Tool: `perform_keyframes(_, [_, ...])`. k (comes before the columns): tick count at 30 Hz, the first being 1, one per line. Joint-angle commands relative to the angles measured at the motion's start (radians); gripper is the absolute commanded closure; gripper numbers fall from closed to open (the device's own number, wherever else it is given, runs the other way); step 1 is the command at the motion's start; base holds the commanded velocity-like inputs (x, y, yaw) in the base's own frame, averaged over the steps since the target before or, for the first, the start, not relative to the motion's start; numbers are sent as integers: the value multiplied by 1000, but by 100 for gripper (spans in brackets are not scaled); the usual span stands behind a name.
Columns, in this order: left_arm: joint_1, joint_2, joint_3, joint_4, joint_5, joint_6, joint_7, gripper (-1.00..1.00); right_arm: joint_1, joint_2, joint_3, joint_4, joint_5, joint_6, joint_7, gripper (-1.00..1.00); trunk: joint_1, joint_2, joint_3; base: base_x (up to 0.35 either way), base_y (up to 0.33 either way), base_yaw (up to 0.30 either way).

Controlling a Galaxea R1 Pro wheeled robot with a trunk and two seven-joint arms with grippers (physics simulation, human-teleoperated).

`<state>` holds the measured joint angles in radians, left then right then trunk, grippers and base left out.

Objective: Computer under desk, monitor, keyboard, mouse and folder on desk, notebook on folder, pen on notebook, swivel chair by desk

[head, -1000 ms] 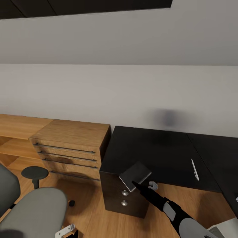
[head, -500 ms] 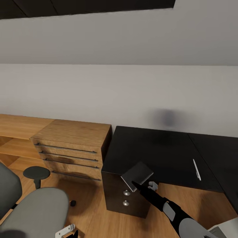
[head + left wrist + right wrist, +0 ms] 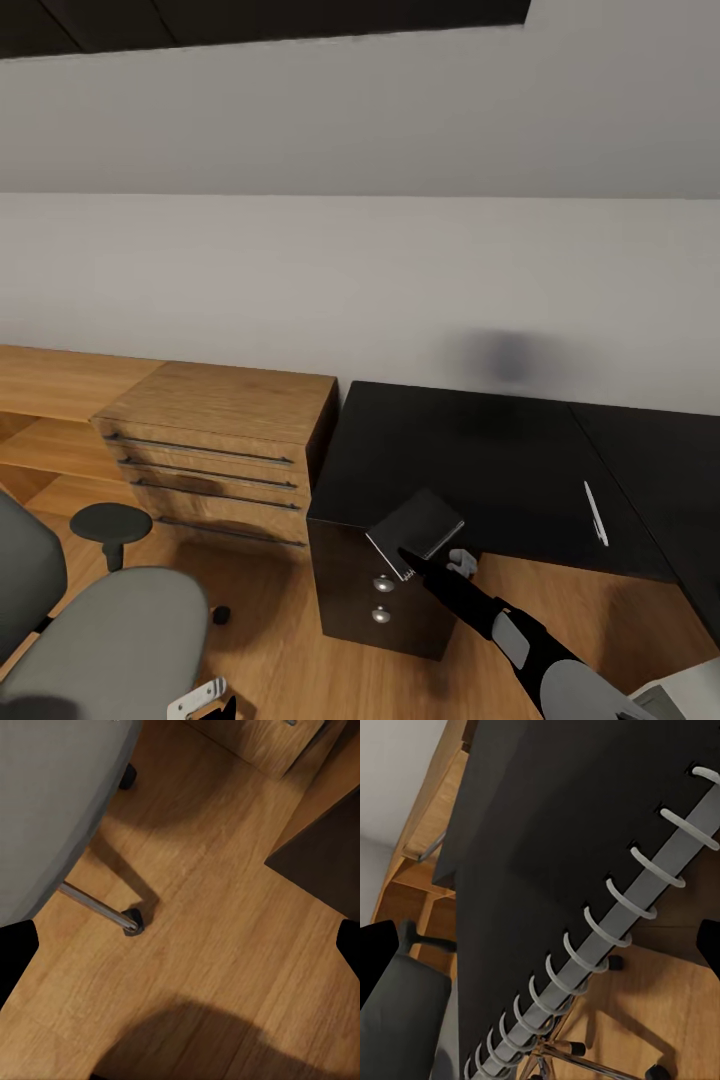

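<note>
My right gripper [image 3: 412,560] is open at the grey notebook [image 3: 416,528], which is tilted over the front left corner of the black desk [image 3: 480,450]. In the right wrist view the notebook's spiral binding [image 3: 607,916] runs slantwise close to the camera, with the desk top [image 3: 555,810] behind it. The thin white pen [image 3: 595,512] lies on the desk further right. The grey swivel chair [image 3: 110,630] stands at the lower left, beside my left gripper [image 3: 212,695]. In the left wrist view that gripper [image 3: 180,945] is open above the wood floor, next to the chair seat [image 3: 52,802].
A light-wood drawer chest [image 3: 220,440] stands against the desk's left side. The desk's black drawer unit [image 3: 372,600] with round knobs sits under the notebook. A chrome chair leg with a castor [image 3: 132,921] lies on the floor. A pale wall runs behind everything.
The whole picture shifted slightly to the right early on, so the camera moved. The notebook, the right gripper and the pen keep their places relative to the desk.
</note>
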<state>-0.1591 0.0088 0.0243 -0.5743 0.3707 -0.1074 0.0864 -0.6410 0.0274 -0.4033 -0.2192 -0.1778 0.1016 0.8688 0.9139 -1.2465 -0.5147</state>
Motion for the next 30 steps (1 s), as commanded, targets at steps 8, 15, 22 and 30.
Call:
perform_keyframes(8, [0,0,-3,0,9,-3,3,-100,0,0,1,-2,-9,11,-17,-100,0,-1,-1,0,0,0])
perform_keyframes(15, [0,0,-3,0,9,-3,3,-100,0,0,1,-2,-9,11,-37,100,0,-1,-1,0,0,0])
perform_keyframes(22, [0,0,-3,0,9,-3,3,-100,0,0,1,-2,-9,12,-39,100,0,-1,-1,0,0,0])
perform_keyframes(30, [0,0,-3,0,8,-3,3,-100,0,-1,1,-2,-11,11,-39,100,-8,13,5,0,0,0])
